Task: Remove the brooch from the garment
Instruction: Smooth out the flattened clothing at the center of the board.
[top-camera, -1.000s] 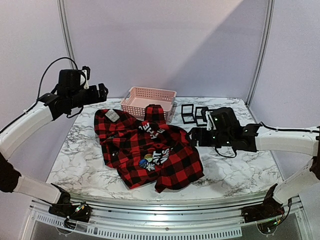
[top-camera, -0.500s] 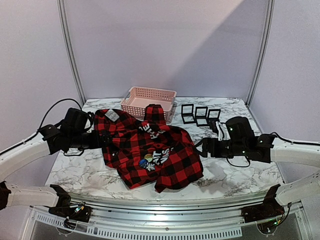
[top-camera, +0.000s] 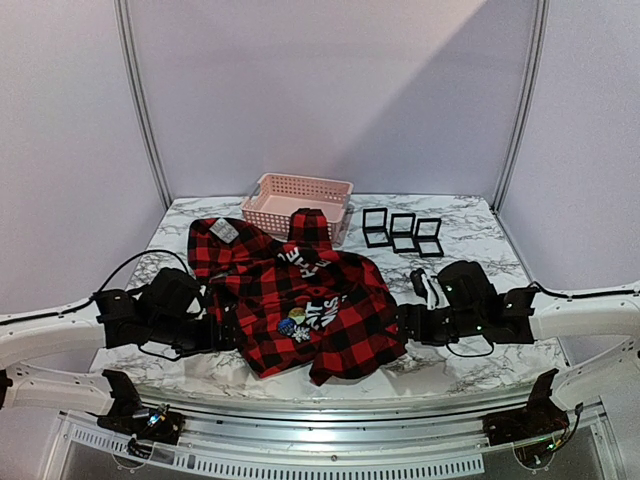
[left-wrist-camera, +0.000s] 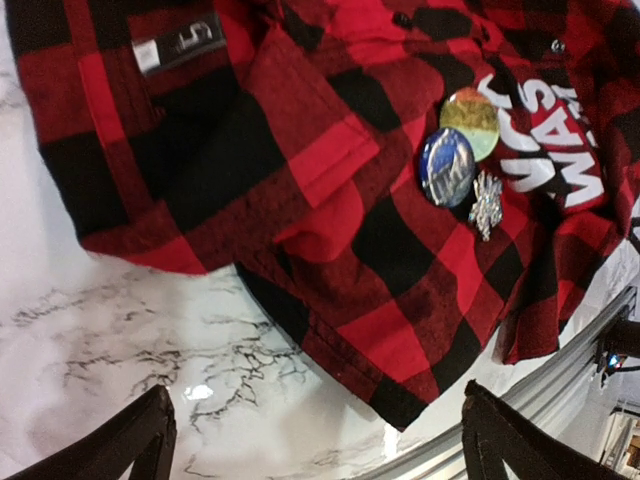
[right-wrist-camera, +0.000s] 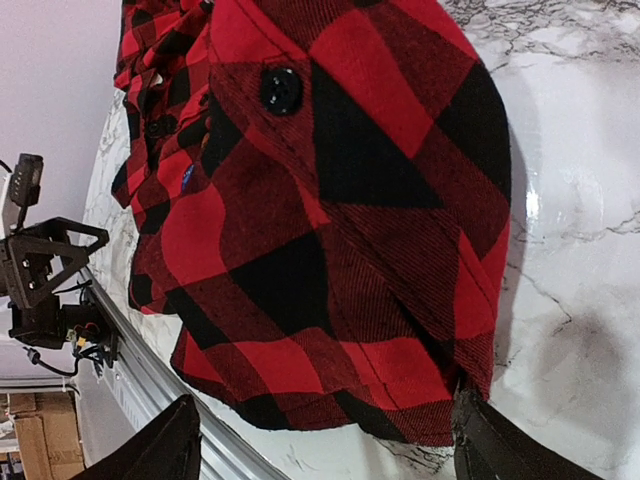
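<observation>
The red-and-black plaid garment (top-camera: 300, 295) lies crumpled on the marble table (top-camera: 470, 375), white lettering up. On its front sit a blue round badge (left-wrist-camera: 447, 166), a yellow-green round badge (left-wrist-camera: 470, 122) and a small silver snowflake-shaped brooch (left-wrist-camera: 486, 203); they show as a cluster in the top view (top-camera: 293, 323). My left gripper (top-camera: 222, 330) is low at the garment's left edge, open and empty (left-wrist-camera: 315, 440). My right gripper (top-camera: 405, 322) is low at the garment's right edge, open and empty (right-wrist-camera: 330, 440), one fingertip (right-wrist-camera: 480, 435) right beside the hem. A small label (left-wrist-camera: 180, 45) shows on the cloth.
A pink basket (top-camera: 298, 205) stands behind the garment at the back. Three black square frames (top-camera: 402, 232) stand at the back right. The metal front rail (top-camera: 330, 440) runs along the table's near edge.
Both arms have come down and nearer. The left gripper dropped from high at the back left to the garment's left edge. The right gripper lowered to its right edge.
</observation>
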